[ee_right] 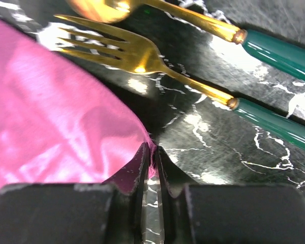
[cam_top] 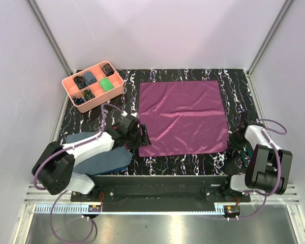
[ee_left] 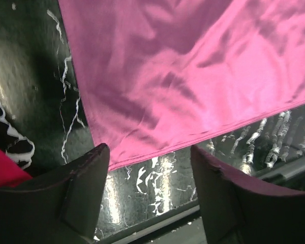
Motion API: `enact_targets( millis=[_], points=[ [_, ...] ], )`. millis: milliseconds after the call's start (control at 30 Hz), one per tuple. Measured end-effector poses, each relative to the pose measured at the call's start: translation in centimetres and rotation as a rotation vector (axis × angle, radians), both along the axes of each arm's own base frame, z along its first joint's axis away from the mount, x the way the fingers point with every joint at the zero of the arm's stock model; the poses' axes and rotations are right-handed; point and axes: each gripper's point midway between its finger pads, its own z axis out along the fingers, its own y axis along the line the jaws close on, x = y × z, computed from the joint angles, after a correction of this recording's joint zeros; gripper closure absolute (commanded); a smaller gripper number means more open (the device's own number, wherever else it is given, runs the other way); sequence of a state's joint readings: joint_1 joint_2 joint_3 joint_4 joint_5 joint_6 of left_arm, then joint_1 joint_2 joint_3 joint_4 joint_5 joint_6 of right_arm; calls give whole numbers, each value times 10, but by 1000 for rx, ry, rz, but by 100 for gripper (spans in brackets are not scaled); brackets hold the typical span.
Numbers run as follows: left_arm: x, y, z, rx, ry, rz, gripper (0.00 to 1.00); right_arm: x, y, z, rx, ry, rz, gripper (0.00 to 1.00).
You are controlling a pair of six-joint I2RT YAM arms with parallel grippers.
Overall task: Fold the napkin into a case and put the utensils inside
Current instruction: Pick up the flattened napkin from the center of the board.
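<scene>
Lying just beside the napkin (ee_right: 56, 122) are utensils (ee_right: 137, 58); pink tray (cam_top: 105, 96) sits close by.

napkin (cam_top: 183, 118) central, utensils (ee_right: 142, 57) seemingly just right of it, tray (cam_top: 104, 96) behind left

Left arm (cam_top: 89, 145): white shell links, black joint housings, bulky black motor block at shoulder end. Right arm (cam_top: 267, 152): same white-and-black build, rounded white cover near wrist. Purple cables (cam_top: 52, 221): thin, one looping along each arm and past its base. Left gripper (cam_top: 144, 134): black body, two broad dark fingers (ee_left: 81, 188) with rounded tips. Right gripper (ee_right: 153, 150): dark, flat, squared fingers.
</scene>
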State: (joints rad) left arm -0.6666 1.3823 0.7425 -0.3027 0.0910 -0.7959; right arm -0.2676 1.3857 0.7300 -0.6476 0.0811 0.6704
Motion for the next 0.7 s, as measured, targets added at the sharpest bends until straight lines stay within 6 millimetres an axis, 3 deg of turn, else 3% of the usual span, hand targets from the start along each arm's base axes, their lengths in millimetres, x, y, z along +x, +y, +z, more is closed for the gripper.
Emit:
enact_targets(
  millis=[267,567,700],
  points=[
    [-21,6,-20,196,1,53,42,10,2,9,-4,-102,27,87],
    [-23,6,-39,358,43,117,57,17,11,8,35,-145,80,87],
    [-24,12,-40,388,50,148,57,20,12,10,36,-162,100,88]
  ],
)
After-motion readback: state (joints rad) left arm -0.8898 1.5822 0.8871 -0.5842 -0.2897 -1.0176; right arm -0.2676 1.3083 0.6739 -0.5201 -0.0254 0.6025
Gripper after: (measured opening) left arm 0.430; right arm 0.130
